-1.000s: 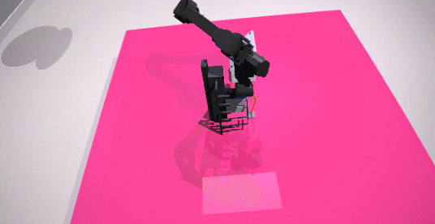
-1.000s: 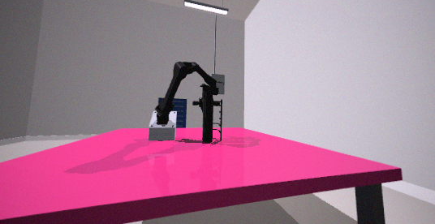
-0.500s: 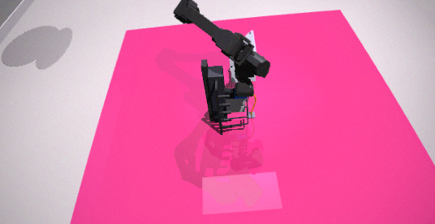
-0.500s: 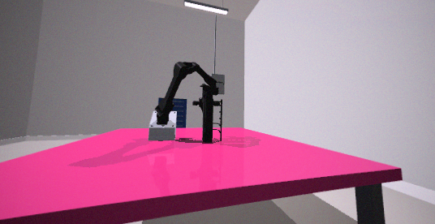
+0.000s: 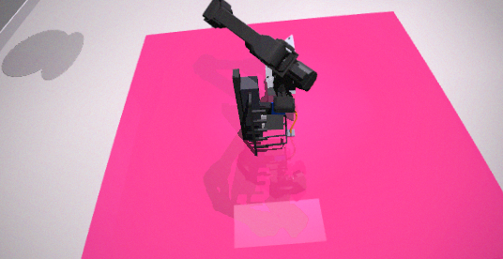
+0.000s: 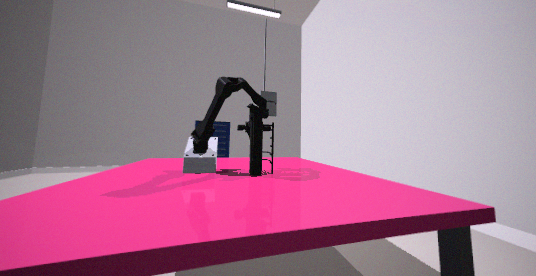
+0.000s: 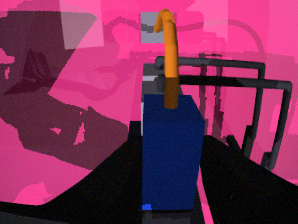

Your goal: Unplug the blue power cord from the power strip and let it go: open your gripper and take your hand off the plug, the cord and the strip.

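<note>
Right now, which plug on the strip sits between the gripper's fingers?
The blue plug, the boxy one with the orange cord rising from its top. The gripper is shut on it.

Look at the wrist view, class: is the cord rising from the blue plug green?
No. The cord that rises from the top of the blue plug and curls over at its end is orange.
</note>
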Controlling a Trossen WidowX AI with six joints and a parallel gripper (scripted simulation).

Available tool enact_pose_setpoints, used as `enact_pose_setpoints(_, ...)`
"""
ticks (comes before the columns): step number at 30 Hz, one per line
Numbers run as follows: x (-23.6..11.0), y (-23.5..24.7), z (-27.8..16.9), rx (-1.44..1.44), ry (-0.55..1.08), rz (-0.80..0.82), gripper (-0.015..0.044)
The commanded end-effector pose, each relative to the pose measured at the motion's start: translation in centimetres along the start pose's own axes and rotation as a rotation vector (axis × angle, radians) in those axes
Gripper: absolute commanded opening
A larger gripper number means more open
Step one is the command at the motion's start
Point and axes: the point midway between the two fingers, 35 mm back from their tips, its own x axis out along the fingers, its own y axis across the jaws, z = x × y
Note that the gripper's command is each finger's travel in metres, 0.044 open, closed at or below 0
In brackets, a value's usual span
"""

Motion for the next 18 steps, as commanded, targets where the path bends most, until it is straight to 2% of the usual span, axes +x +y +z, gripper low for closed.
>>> enact_pose_setpoints(1,-0.6,0.0,3.1,-0.009,-0.064,-0.002,0.0000)
enact_pose_setpoints(14,-1.1,0.2,5.1,-0.010,-0.065,-0.002,0.0000)
enact_pose_setpoints(15,-0.7,0.0,3.9,0.006,-0.062,0.004,0.0026)
enact_pose_setpoints(18,-0.7,0.0,3.9,0.006,-0.062,0.004,0.0105)
